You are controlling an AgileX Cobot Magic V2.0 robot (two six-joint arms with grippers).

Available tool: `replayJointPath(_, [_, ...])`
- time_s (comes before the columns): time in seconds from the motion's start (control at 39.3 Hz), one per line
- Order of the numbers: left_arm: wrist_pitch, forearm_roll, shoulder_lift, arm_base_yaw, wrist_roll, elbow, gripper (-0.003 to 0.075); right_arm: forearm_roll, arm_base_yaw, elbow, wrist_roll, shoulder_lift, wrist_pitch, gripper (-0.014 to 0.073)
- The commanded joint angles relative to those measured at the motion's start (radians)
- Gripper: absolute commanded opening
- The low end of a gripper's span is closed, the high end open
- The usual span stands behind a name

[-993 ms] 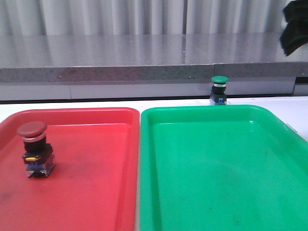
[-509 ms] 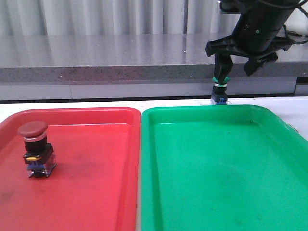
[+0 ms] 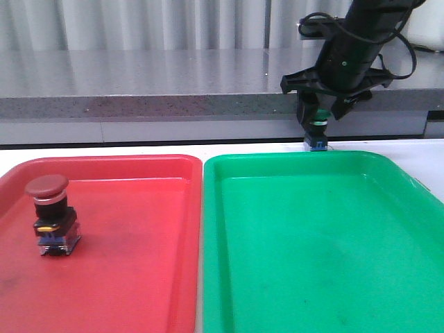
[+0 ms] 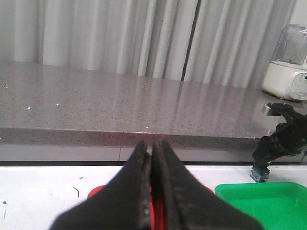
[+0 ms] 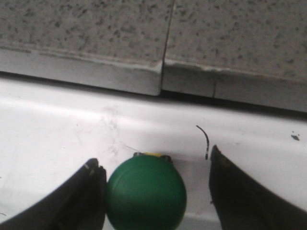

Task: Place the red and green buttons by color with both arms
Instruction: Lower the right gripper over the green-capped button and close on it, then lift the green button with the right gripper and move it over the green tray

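Note:
The red button (image 3: 52, 215) stands upright in the red tray (image 3: 139, 236) at the left. The green button (image 3: 318, 136) stands on the white table just behind the green tray (image 3: 326, 243). My right gripper (image 3: 320, 114) is lowered over it and open. In the right wrist view the green cap (image 5: 146, 191) sits between the fingers of the right gripper (image 5: 153, 162), against one finger (image 5: 91, 191), with a gap to the other. My left gripper (image 4: 152, 144) is shut and empty above the red tray's near end (image 4: 96, 191). It is out of the front view.
A grey stone ledge (image 3: 173, 83) runs along the back of the table, close behind the green button. A white appliance (image 4: 288, 72) stands on it at the far right. The two trays lie side by side and fill the front of the table.
My right arm has come down from the upper right and moved left, and its open fingers now straddle the green button. The red button has not moved.

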Motion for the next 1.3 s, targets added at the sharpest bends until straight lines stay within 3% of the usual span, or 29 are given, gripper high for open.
replayJointPath(0.0, [-0.083,0.001,0.014,-0.001,-0.006,-0.026,-0.002,0.002,-0.002,-0.041,0.002,-0.056,-0.024,0.0421])
replayJointPath(0.23, [-0.083,0.001,0.014,-0.001,-0.006,-0.026,-0.002,0.002,-0.001,-0.043,0.001,-0.06,-0.019,0.0158])
replayJointPath(0.69, [-0.083,0.001,0.014,-0.001,-0.006,-0.026,-0.002,0.001,0.011,-0.023,-0.006,-0.293,0.095,0.0139])
replayJointPath(0.81, [-0.083,0.001,0.014,-0.001,-0.006,-0.026,-0.002,0.002,0.035,0.097,-0.006,-0.411,0.066,0.0139])
replayJointPath(1.07, [-0.083,0.001,0.014,-0.001,-0.006,-0.026,-0.002,0.015,0.135,0.512,0.002,-0.688,-0.081,0.0139])
replayJointPath(1.27, [-0.081,0.001,0.014,-0.001,-0.006,-0.021,-0.002,0.063,0.214,0.755,0.002,-0.775,-0.14,0.0139])
